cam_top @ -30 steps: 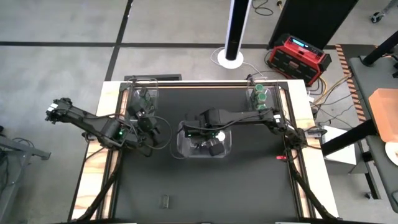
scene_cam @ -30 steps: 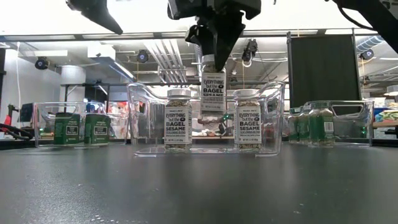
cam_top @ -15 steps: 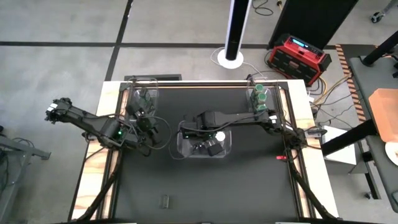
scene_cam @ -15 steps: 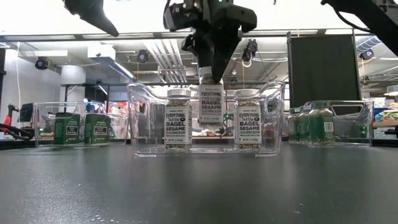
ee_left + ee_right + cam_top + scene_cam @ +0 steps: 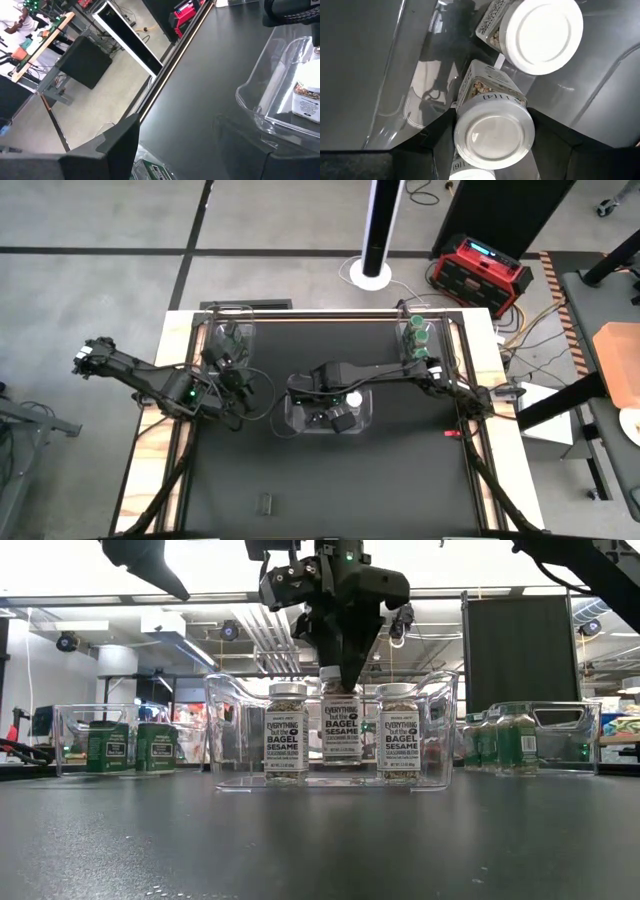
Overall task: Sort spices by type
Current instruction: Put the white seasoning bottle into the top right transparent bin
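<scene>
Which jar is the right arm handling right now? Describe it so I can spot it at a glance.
Find the clear bin in the middle of the table, between the two smaller side bins. Three white-labelled Everything but the Bagel jars show in a row inside it in the low view. Yours is the middle jar: the only one with the right gripper clamped on its lid from above.

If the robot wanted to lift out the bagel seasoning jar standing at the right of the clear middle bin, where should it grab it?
Probably by the white lid, coming straight down from above. The right-hand jar stands upright inside the middle bin, whose walls block a sideways approach, and another jar sits close beside it. The right gripper holds the middle jar at its lid in just this way.
</scene>
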Robot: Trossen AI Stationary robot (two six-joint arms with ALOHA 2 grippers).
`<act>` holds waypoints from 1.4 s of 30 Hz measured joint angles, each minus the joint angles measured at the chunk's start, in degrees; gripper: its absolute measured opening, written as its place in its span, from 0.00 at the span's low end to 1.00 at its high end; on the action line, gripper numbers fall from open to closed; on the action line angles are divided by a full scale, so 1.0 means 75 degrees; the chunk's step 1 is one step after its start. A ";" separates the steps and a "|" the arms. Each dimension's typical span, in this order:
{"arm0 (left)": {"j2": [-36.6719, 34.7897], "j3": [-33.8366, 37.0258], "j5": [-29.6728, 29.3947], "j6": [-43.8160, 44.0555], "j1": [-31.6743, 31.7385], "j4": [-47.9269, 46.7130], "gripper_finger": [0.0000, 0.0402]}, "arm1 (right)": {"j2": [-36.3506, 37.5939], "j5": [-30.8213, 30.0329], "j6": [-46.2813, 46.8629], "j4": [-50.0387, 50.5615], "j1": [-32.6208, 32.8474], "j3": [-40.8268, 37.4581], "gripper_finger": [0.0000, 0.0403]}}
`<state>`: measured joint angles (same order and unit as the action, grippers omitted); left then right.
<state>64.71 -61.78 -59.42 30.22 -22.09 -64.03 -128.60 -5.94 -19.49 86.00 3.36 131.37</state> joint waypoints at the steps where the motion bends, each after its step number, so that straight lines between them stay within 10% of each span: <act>1: 0.0000 0.0000 0.0000 0.0008 0.0000 -0.0002 0.58 | 0.0003 0.0000 0.0000 -0.0017 0.0000 -0.0019 0.50; 28: 0.0000 0.0006 0.0000 0.0052 0.0000 -0.0026 0.58 | 0.0020 0.0013 0.0607 -0.0518 -0.0003 -0.0589 0.54; 42: 0.0003 0.0012 0.0000 0.0107 0.0000 -0.0025 0.58 | 0.0029 -0.0037 0.0868 -0.0539 -0.0034 -0.0583 0.73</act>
<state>64.73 -61.69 -59.42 31.02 -22.09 -64.22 -128.37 -6.22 -12.98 81.96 3.10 127.00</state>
